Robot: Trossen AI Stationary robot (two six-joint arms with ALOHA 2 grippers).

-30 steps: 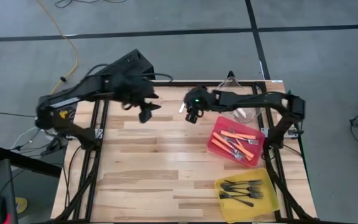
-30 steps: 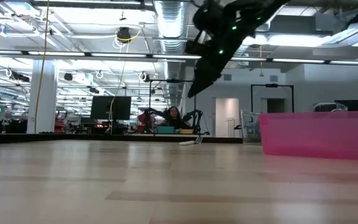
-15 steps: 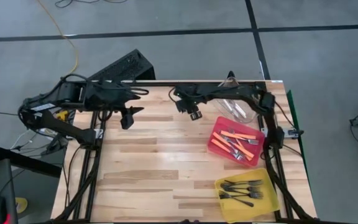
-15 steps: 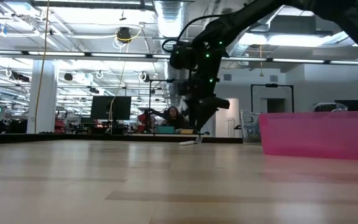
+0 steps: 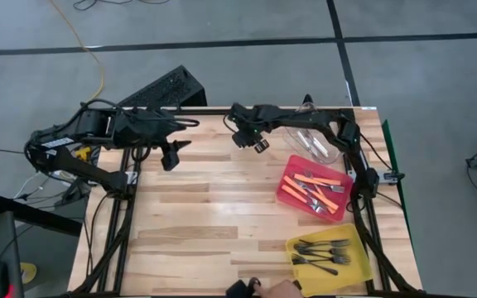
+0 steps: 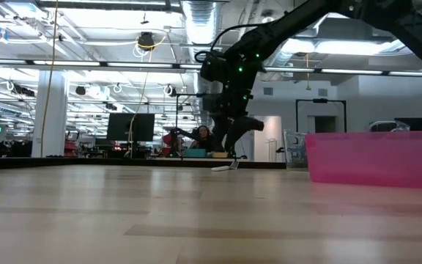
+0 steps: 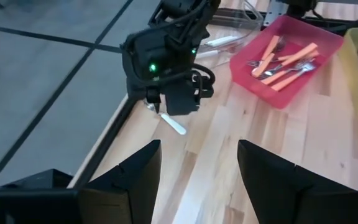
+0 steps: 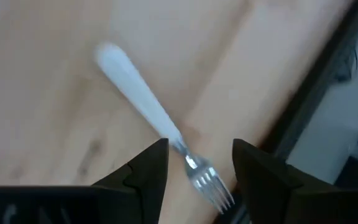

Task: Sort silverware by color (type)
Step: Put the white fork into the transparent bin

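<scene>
Right gripper [image 5: 259,146] hung spread and empty over a pale fork [image 8: 160,127] near the table's far edge.
Landmark red bin [image 5: 291,170]: it held orange-handled forks [image 5: 310,180] with metal heads. The pale fork [image 7: 171,122] lay flat on the wooden table [image 5: 197,215], well apart from the red bin toward the far edge and the left side, beside the dark frame rail. In the right wrist view its tines sat between the two dark fingers [image 8: 138,174], fingers apart, nothing gripped. The yellow bin [image 5: 301,273], just on the near side of the red bin, held black forks [image 5: 321,251]. A clear bin [image 5: 320,146] sat just beyond the red bin at the far edge. Left gripper [image 5: 169,157] waited far from the red bin at the table's left side, fingers [image 7: 129,180] parted, holding nothing. A hand [image 5: 276,289] showed at the near table edge beside the yellow bin.
</scene>
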